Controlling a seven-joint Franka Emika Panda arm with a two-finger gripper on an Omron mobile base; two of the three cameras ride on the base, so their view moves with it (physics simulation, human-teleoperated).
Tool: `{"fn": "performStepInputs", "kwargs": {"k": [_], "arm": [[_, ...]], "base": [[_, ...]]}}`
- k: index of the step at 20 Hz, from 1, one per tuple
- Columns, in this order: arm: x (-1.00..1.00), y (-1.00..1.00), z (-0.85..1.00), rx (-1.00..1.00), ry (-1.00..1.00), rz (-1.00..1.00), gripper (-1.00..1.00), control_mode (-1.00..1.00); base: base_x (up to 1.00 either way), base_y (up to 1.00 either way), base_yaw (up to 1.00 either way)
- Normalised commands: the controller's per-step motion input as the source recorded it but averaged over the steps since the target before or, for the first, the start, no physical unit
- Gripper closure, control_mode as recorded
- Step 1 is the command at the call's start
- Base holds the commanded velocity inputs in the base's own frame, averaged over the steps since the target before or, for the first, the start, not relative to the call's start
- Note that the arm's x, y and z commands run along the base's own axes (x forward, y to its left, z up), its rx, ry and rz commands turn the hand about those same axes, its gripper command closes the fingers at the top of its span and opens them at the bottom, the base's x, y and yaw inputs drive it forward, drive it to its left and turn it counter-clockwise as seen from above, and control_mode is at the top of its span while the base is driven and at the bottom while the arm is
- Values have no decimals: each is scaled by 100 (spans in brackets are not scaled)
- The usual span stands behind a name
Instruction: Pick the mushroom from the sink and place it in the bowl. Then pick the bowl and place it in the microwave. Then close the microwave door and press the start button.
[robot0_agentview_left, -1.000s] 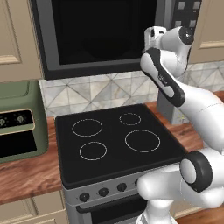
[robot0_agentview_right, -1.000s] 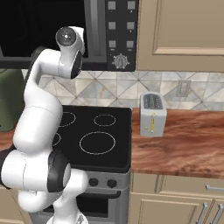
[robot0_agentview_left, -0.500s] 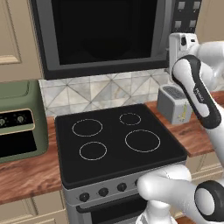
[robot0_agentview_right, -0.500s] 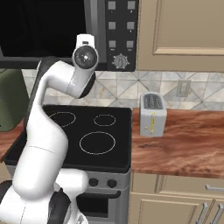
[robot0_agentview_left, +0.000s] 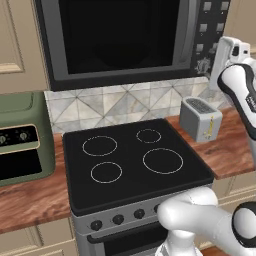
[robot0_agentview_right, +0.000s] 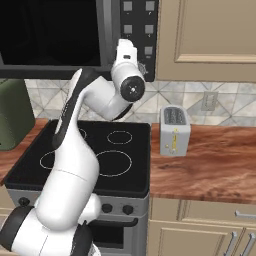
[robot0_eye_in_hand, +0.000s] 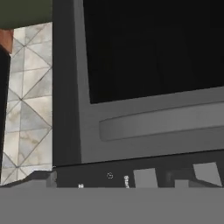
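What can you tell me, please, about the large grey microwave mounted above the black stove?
The large grey microwave hangs over the black stove, above the tiled backsplash. Its wide grey-framed door with the black glass window is shut, with a long grey handle bar along one edge. A dark button panel with pale square keys sits on its right end.

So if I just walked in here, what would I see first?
Probably the big white robot arm stretching up from the floor, its hand by the dark button panel on the microwave above the stove. The microwave door is shut, its black window a big dark patch. Below it sits the black stovetop with four white rings, a small grey toaster on its right and a green toaster oven on its left.
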Motion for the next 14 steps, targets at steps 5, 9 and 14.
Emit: {"fn": "performStepInputs", "kwargs": {"k": [5, 9, 14], "arm": [[42, -10, 51, 3, -2, 0, -100, -100], [14, -2, 15, 0, -1, 0, 100, -100], [17, 0, 0, 0, -3, 0, 100, -100]], "base": [[0, 0, 0], [0, 0, 0], [0, 0, 0]]}}
